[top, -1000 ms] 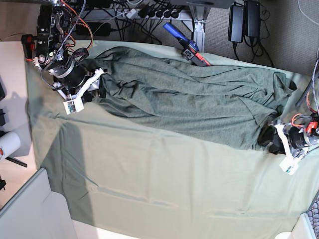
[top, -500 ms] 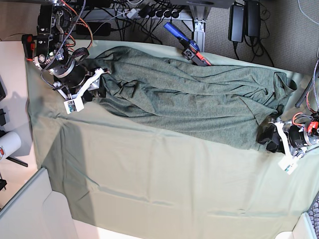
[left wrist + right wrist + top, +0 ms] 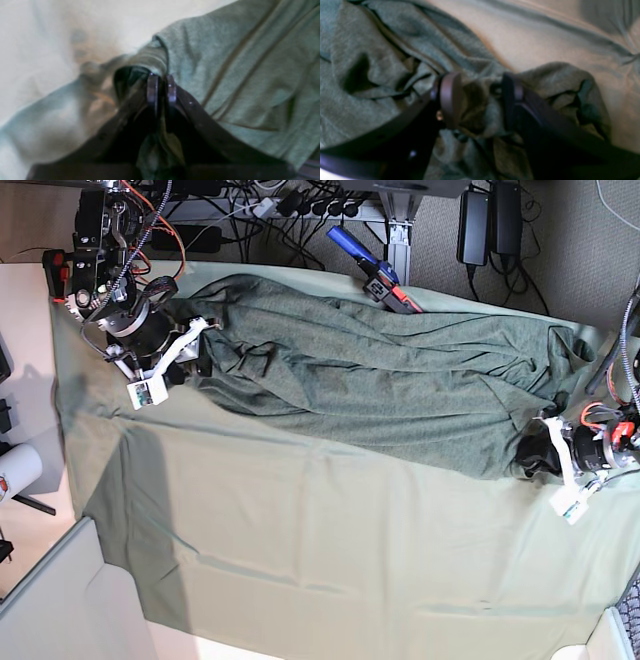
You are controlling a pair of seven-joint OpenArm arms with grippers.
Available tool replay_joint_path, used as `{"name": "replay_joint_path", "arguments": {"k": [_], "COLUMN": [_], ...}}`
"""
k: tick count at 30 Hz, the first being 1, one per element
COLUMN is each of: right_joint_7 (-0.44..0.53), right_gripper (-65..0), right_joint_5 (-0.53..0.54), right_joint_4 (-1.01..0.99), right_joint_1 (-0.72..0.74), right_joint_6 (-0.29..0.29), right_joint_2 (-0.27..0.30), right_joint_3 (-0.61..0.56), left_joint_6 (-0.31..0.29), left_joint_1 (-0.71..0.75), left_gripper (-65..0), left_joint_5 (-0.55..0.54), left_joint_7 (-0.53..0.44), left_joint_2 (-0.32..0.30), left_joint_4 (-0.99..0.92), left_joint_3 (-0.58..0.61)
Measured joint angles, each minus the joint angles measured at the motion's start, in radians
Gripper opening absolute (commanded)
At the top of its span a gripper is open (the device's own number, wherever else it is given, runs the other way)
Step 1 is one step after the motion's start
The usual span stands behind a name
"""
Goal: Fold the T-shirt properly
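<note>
The T-shirt [image 3: 380,385], a thin, wrinkled, heathered olive knit with stitched hems, is spread across the far half of the paler, smoother table cloth [image 3: 330,550], whose near half lies bare. A bunched fold is pinched in the clenched left gripper [image 3: 161,87] at one end, while at the other the right gripper [image 3: 480,100] is seen with jaws parted around a crumpled lump of fabric. A blue-and-red tool [image 3: 372,272] and cables [image 3: 290,205] are seen beyond the far edge.

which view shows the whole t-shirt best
The base view: the whole T-shirt lies spread across the table cloth. The left wrist view shows only a pinched fold, the right wrist view only bunched fabric between its fingers.
</note>
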Motion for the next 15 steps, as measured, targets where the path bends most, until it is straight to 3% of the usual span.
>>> {"name": "replay_joint_path", "arguments": {"k": [8, 15], "right_joint_7": [0.003, 0.003], "right_gripper": [-38.1, -38.0], "right_joint_5": [0.0, 0.0], "right_joint_4": [0.0, 0.0], "right_joint_1": [0.0, 0.0], "right_joint_6": [0.0, 0.0], "right_joint_2": [0.0, 0.0], "right_joint_3": [0.0, 0.0], "left_joint_6": [-0.004, -0.006], "left_joint_1": [0.099, 0.151], "left_gripper": [-60.7, -60.4], "left_joint_5": [-0.026, -0.026], "left_joint_7": [0.01, 0.01], "left_joint_2": [-0.085, -0.102], "left_joint_4": [0.138, 0.218], "left_joint_3": [0.0, 0.0]}}
